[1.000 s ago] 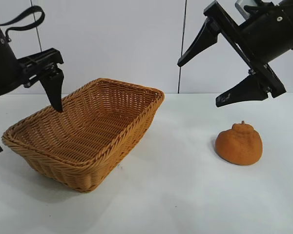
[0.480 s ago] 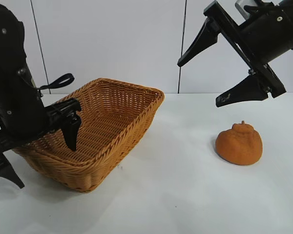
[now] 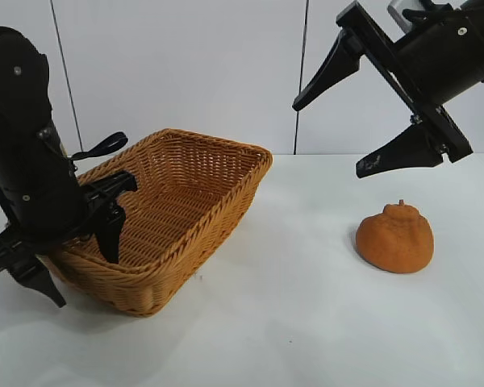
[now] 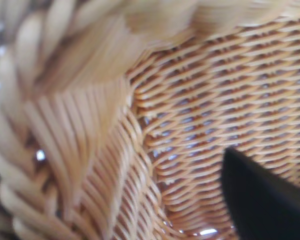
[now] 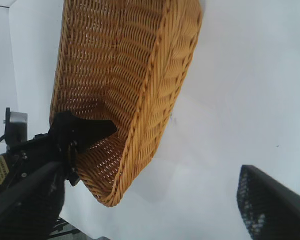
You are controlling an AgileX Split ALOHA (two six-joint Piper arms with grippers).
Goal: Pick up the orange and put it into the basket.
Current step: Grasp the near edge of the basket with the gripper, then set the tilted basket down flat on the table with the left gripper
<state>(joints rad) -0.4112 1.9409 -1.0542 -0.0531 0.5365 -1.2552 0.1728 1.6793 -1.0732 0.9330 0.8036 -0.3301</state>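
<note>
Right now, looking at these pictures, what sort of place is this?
Probably a robot test bench or lab, not a kitchen: a bare white table against plain white wall panels, with only a wicker basket and an orange as props between the left gripper and right gripper.

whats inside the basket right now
No fruit: the orange sits on the table. One finger of the left tool reaches inside the basket at its near-left corner. That corner's floor is bare wicker.
</note>
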